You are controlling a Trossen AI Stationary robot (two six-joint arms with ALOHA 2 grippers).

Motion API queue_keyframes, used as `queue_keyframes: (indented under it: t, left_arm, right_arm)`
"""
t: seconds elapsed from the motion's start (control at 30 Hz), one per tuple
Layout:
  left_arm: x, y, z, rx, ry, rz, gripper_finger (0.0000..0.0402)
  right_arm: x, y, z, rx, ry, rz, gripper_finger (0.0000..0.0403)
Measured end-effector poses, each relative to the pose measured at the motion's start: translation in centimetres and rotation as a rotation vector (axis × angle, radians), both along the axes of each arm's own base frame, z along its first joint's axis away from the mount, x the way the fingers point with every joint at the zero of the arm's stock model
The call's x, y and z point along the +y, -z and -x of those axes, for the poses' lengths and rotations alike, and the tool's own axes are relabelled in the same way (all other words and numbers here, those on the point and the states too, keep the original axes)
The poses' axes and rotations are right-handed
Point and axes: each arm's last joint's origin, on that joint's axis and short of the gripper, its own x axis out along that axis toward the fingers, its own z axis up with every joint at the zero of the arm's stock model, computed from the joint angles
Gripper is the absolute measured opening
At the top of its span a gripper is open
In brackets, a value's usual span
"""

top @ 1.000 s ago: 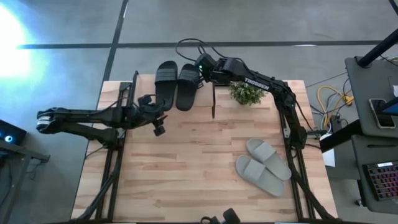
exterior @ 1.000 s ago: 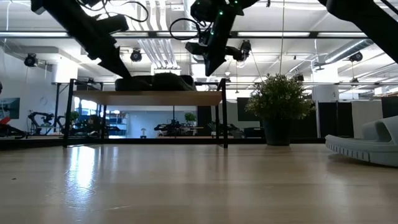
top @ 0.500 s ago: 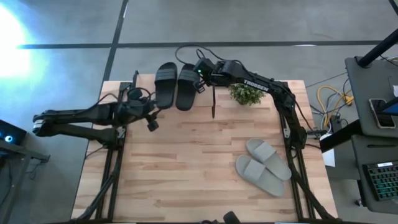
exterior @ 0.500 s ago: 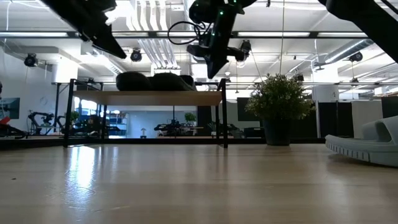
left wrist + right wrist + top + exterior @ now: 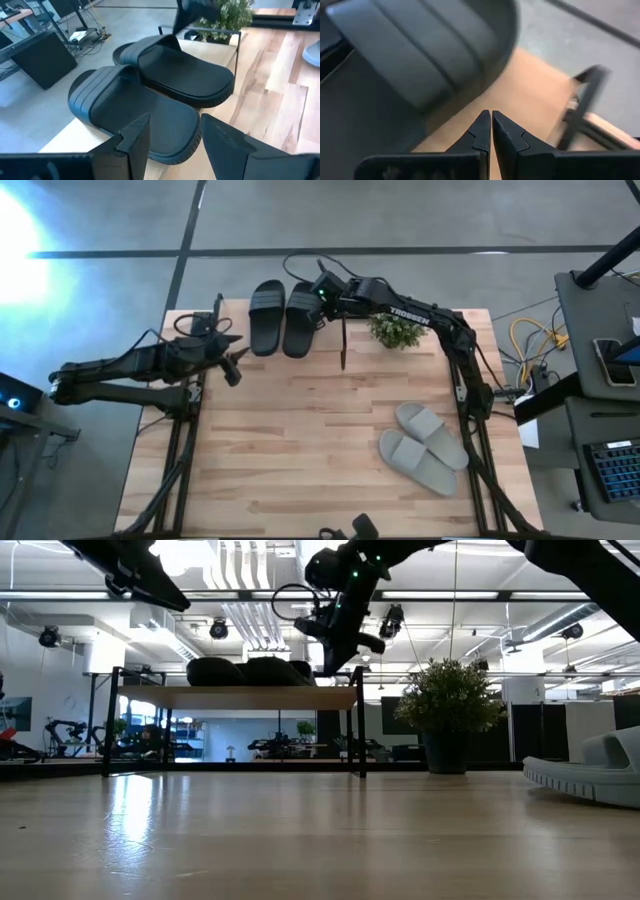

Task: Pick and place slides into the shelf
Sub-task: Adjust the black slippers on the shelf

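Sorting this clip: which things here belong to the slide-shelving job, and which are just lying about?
Job:
- black slides, on the shelf
- grey slides, on the table
- shelf
- left gripper, open
- right gripper, shut

Lying about:
- potted plant
- keyboard

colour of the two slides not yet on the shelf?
Light grey slides, lying on the table; clearest in the high view.

Worktop (image 5: 300,430): pale wooden boards; carries shelf, potted plant (image 5: 396,330), grey slides (image 5: 424,446).
Shelf (image 5: 325,358): at the far edge; black slides (image 5: 282,316) side by side on top.
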Motion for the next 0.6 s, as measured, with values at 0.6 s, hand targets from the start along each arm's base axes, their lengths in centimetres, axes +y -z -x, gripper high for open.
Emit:
queue_keyframes:
  t: [0.6]
  left_arm:
    - [0.06, 0.33, -0.58, 0.029, 0.001, 0.004, 0.0159]
  right_arm:
    - [-0.09, 0.19, -0.27, 0.013, 0.066, 0.126, 0.0008]
